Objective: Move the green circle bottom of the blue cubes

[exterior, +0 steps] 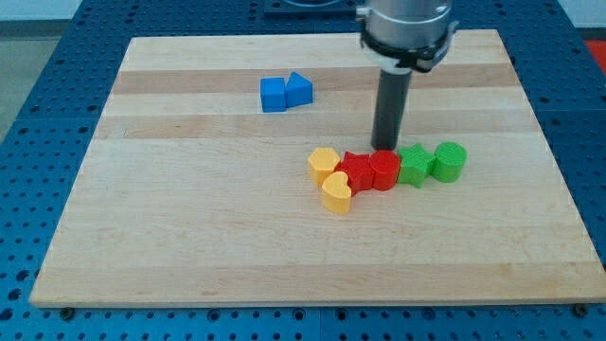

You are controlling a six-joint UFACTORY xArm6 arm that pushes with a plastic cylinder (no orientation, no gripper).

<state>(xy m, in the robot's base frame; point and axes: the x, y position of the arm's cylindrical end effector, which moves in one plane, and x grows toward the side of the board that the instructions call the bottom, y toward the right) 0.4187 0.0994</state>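
Note:
The green circle (450, 161) stands at the right end of a row of blocks in the board's middle right. A green star-shaped block (414, 164) touches its left side. Two blue blocks (285, 93), a cube and a triangular one, sit together near the view's top, left of centre. My tip (384, 147) rests just above the red blocks, left of the green star and well left of the green circle.
Two red blocks (370, 171) lie left of the green star. A yellow block (323, 164) and a yellow heart (336, 193) sit at the row's left end. The wooden board (189, 246) has blue perforated table around it.

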